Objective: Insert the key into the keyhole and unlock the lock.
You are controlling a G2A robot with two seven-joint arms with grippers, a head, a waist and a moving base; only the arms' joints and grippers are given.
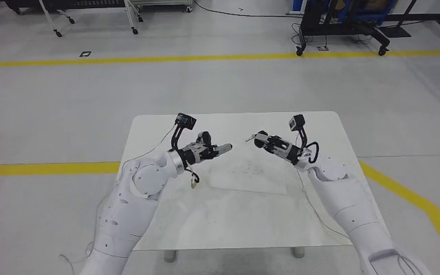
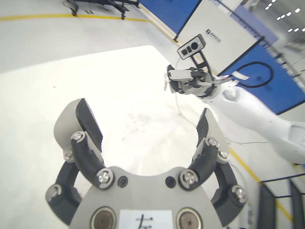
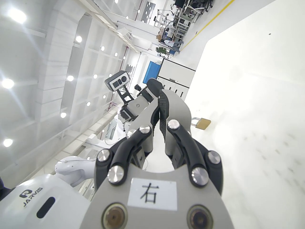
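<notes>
- Key (image 2: 165, 84): a small silver piece pinched at the very tips of the right gripper (image 2: 167, 78). It hung down from the clenched jaws above the table (image 2: 107, 77) and was too small to show its teeth or which way it faced.
- Seen from its own wrist, the right gripper's jaws were pressed together, with the ribbed pads (image 3: 163, 106) meeting along their length.
- The left gripper (image 2: 143, 110) was released, its jaws spread wide, and the white tabletop showed between its ribbed pads.
- The two grippers pointed at each other above the table, with a gap between their tips.
- Lock (image 3: 202, 123): a brass padlock hanging above the table, at the tips of the right gripper's shut jaws.
- Its shackle end pointed toward that gripper's finger and was partly hidden behind it, so whether it was latched could not be told.
- Each gripper's base carried a white label bearing one dark character: the left label (image 2: 145, 219) and the right label (image 3: 152, 193).
- The blue and white panels (image 2: 214, 36) beyond the right gripper carried dark print.
</notes>
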